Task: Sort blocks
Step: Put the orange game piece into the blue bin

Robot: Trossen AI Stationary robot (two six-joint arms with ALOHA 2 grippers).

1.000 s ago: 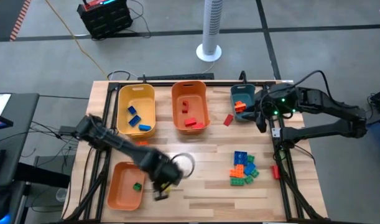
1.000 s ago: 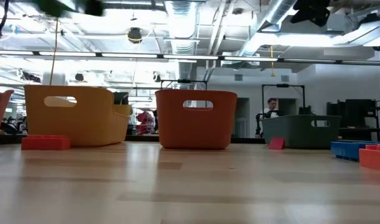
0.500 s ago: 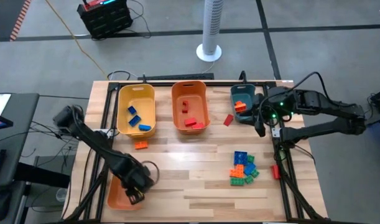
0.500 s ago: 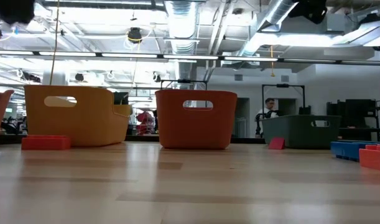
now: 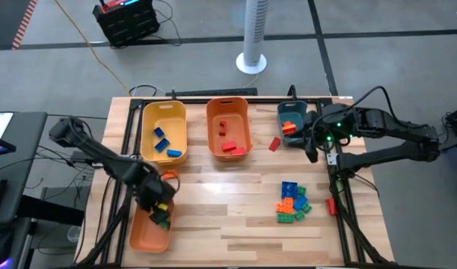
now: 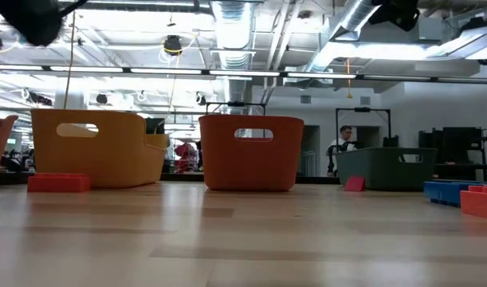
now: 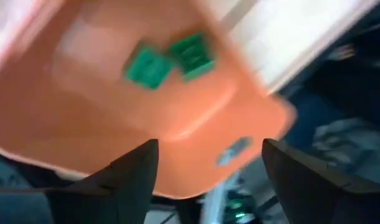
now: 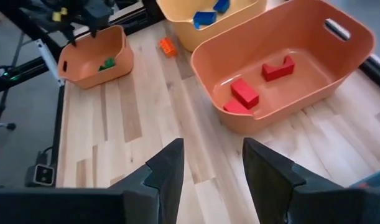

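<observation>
- The left hand (image 5: pixel 159 211) is held over the small orange bin (image 5: pixel 142 237) at the near left corner of the bench (image 5: pixel 228 217); its fingers (image 7: pixel 130 177) are spread wide with nothing between them.
- Directly below that hand, 2 green blocks (image 7: pixel 170 59) lie side by side on the bin's floor; the drop into this bin is judged done.
- The right hand (image 5: pixel 312 146) hovers at the far right of the bench, beside the teal bin (image 5: pixel 291 119); its fingers (image 8: pixel 168 171) stand partly apart and nothing is seen held.
- The remaining pile of blocks (image 5: pixel 292 202) lies on the near right of the bench, a mix of blue, orange and green, with no clear long axis to the heap.
- That pile lies well apart from the left hand, across the open middle of the bench, and much nearer to the right hand, which is judged the better placed for the next pick.
- 1 orange block (image 5: pixel 169 175) lies alone just in front of the yellow bin (image 5: pixel 163 131), close to the left hand; a red block (image 5: pixel 274 143) lies between the large orange bin (image 5: pixel 228 127) and the teal bin.
- Open wood is left between the bins and the pile; the pile sits close to the right edge.
</observation>
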